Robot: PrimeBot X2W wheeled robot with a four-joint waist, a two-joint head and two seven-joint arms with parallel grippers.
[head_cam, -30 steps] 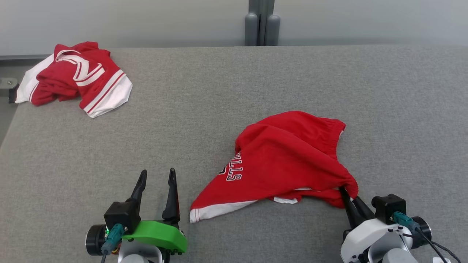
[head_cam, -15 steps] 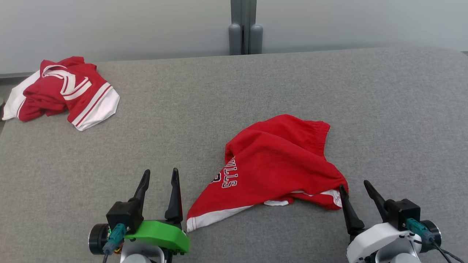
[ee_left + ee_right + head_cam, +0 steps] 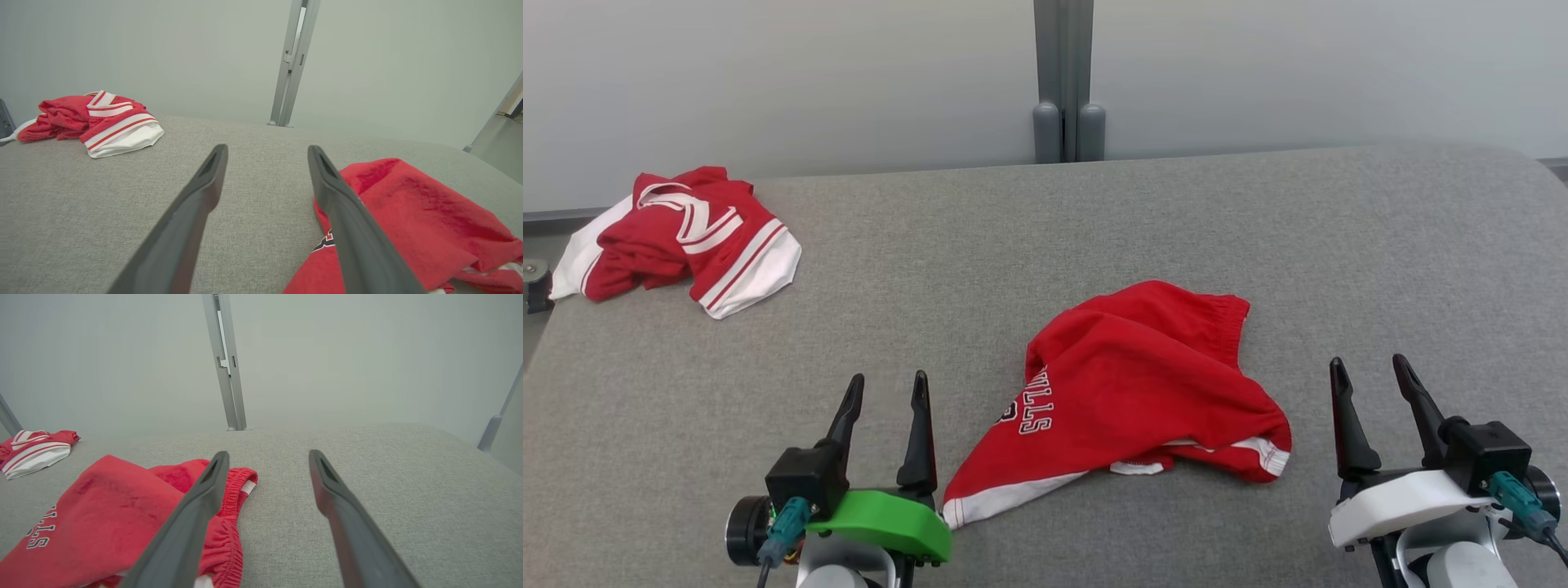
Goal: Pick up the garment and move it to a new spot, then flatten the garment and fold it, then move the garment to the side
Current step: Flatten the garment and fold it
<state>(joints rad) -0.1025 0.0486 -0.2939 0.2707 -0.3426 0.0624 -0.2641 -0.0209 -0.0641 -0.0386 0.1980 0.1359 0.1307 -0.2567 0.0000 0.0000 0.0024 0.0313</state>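
The garment [image 3: 1143, 376] is a bright red crumpled heap with a black, white-outlined "BULLS" print, a gathered hem and white trim. It lies on the grey table [image 3: 1013, 237], right of centre, and also appears in the left wrist view [image 3: 416, 220] and the right wrist view [image 3: 106, 514]. My left gripper [image 3: 888, 378] is open just left of its white-edged corner, its fingers [image 3: 204, 196] empty. My right gripper [image 3: 1368, 362] is open a little to the right of the cloth, clear of it, nothing between its fingers [image 3: 347, 514].
A second red garment [image 3: 686, 241] with white striped sleeves lies bunched at the far left corner, partly over the table edge. A grey post [image 3: 1068, 82] rises behind the back edge against a pale wall. The table's right corner is rounded.
My right gripper opened and let go of the garment's right edge, then drew back to the right. The cloth stayed crumpled. The head camera tilted, shifting the whole picture.
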